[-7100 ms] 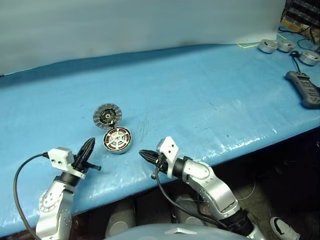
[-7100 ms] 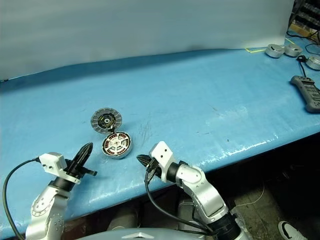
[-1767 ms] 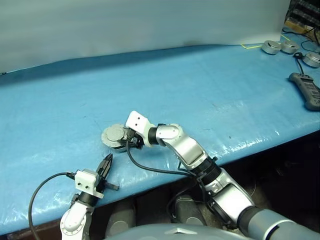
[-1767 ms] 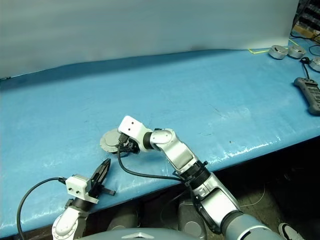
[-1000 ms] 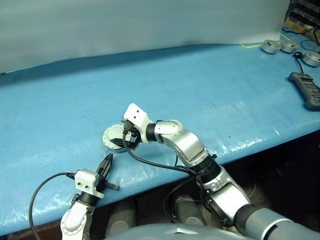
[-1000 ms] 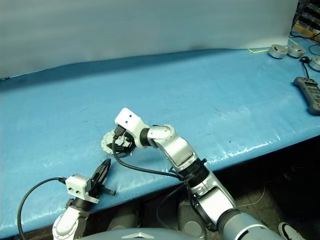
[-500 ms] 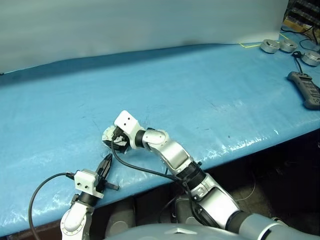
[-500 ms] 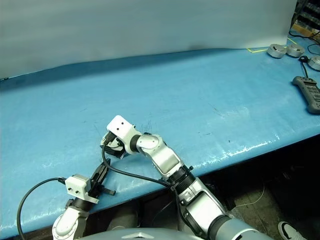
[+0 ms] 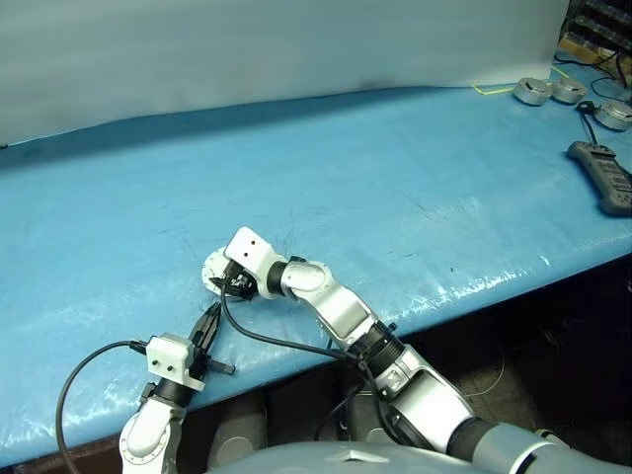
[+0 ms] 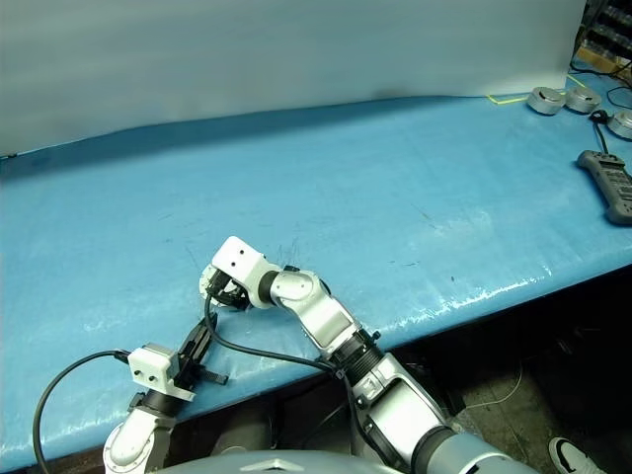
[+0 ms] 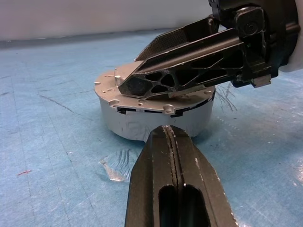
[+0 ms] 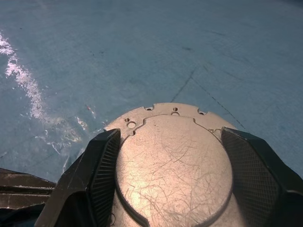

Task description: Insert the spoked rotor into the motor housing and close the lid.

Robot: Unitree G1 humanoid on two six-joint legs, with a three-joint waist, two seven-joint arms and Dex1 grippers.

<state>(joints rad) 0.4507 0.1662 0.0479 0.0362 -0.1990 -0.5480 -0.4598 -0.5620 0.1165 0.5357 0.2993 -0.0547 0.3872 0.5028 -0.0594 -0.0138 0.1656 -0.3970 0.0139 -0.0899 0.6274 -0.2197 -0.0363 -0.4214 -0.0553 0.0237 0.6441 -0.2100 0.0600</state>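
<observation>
The motor housing (image 11: 156, 120) sits on the blue table as a closed silver puck, with the lid (image 12: 173, 161) flat on top, plain face up. The spoked rotor is hidden. My right gripper (image 9: 229, 284) reaches in low over the puck, its two black fingers (image 12: 102, 161) standing apart on either side of the lid's raised round centre. Whether the pads press on the rim I cannot tell. One of those fingers (image 11: 175, 75) lies along the puck's top edge in the left wrist view. My left gripper (image 11: 173, 137) is shut and empty, pointing at the housing's side wall from just short of it.
The table's front edge (image 9: 464, 286) runs close behind both arms. Far back right lie several silver pucks (image 9: 533, 92) and a black handheld device (image 9: 602, 176) with its cable. Open blue tabletop (image 9: 395, 178) stretches beyond the housing.
Earlier the lid lay open beside the housing, and now it is closed. Over the last second my right gripper barely moved over the puck. The left gripper stayed still.
</observation>
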